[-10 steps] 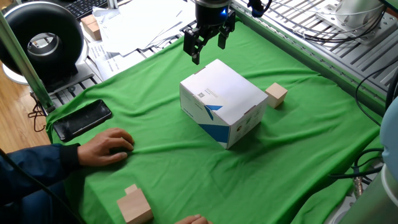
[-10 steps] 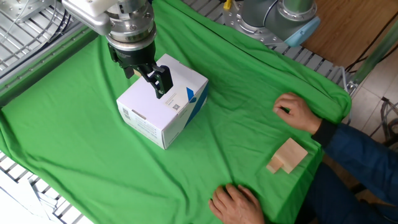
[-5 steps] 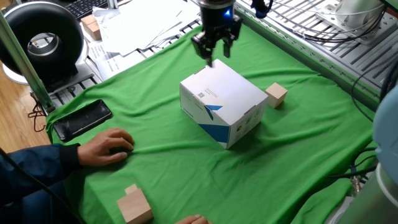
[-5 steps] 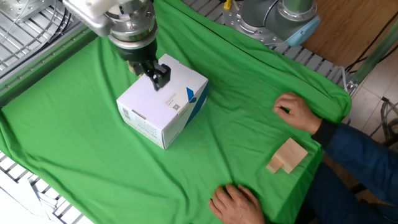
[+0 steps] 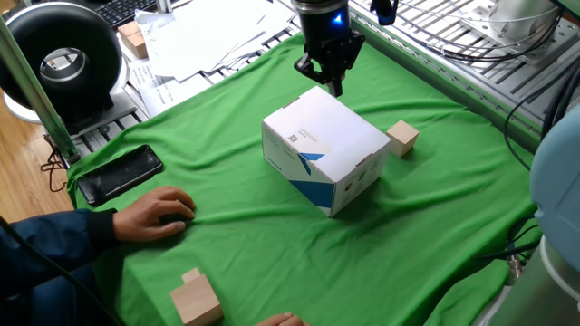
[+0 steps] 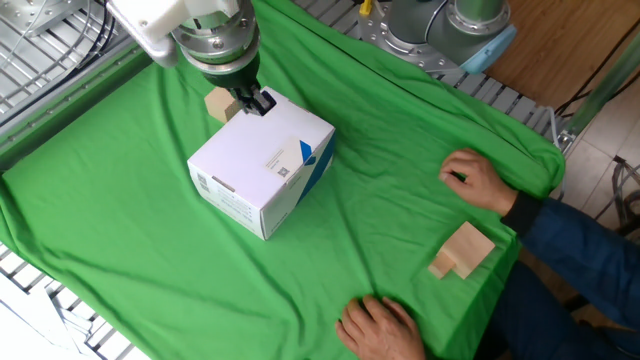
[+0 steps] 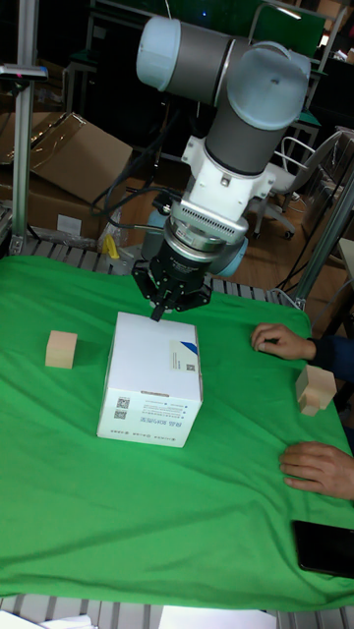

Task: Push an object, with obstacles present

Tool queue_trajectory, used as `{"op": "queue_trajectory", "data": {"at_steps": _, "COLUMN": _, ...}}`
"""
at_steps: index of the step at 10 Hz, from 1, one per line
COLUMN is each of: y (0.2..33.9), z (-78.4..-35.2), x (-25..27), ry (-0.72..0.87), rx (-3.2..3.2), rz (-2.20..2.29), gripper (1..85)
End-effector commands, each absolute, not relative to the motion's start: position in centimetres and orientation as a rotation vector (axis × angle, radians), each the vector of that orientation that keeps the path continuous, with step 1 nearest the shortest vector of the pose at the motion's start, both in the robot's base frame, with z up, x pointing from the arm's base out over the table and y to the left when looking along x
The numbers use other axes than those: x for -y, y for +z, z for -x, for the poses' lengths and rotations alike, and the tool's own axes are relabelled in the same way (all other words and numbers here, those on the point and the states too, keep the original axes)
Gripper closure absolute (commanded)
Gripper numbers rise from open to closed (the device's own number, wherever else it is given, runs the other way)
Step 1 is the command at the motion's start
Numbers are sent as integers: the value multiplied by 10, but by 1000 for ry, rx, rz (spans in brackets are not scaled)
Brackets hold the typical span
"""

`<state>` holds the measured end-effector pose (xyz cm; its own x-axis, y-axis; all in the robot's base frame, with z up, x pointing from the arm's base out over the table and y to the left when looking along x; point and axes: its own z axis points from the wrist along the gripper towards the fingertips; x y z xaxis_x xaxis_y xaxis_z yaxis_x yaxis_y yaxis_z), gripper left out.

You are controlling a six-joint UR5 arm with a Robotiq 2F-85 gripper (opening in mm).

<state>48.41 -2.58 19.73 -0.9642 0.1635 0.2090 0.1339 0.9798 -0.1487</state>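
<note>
Green cloth (image 5: 227, 254) covered the whole table, and in one fixed view the gripper (image 5: 333, 80) hung just above the far top edge of the white box (image 5: 324, 149), having slid along that edge toward the cube's side over the last second. Its fingers, spread a second ago, now looked drawn close together, near enough to a single point. The small wooden cube (image 5: 402, 139) sat beside the box's right flank, near it but apart, so I judged the arm was coming round the obstacle to get behind the cube rather than pushing yet. A black phone (image 5: 120, 174) lay by a person's hand (image 5: 159, 214) at the near-left, and the stepped wooden block (image 5: 196, 297) sat at the front edge. In the other fixed view the gripper (image 6: 255, 100) stood over the box's (image 6: 262, 170) back corner, and the cube (image 6: 219, 104) peeped out behind the arm, half hidden, where it had been fully hidden a second earlier; the phone was out of frame here. The tall fixed view gave what neither of those did: the gripper's (image 7: 159, 312) tip poised at the box's (image 7: 152, 373) rear rim, well apart from the cube (image 7: 61, 349), which lay alone on open cloth to the left.
</note>
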Motion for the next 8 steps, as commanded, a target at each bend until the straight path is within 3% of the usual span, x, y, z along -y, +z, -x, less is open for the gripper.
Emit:
{"op": "queue_trajectory", "data": {"at_steps": 1, "y": 199, "z": -480, "x": 32, "ry": 175, "rx": 2899, "rz": 179, "gripper": 847}}
{"op": "queue_trajectory", "data": {"at_steps": 8, "y": 188, "z": -470, "x": 104, "ry": 177, "rx": 2968, "rz": -185, "gripper": 847}}
